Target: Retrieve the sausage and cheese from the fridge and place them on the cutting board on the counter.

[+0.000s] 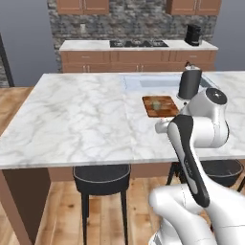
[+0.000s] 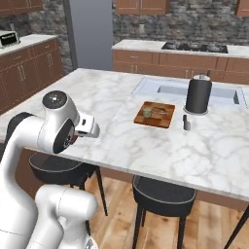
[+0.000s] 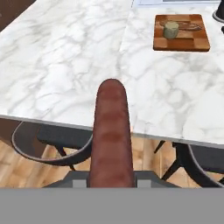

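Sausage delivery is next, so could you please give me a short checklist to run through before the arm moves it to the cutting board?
1. Sausage held in the shut gripper: ok.
2. Cheese already on the cutting board: ok.
3. Bare board space beside the cheese: ok.
4. Counter between arm and board free of obstacles: ok.
5. Dark canister apart from the board: ok.
6. Finger contact on the sausage: cannot tell.

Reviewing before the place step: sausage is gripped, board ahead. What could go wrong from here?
1. The sausage sticks far out past the jaws, so it may pivot or slip in transit.
2. The cheese already sits on the cutting board; setting down could knock it.
3. The dark canister stands close beside the board.
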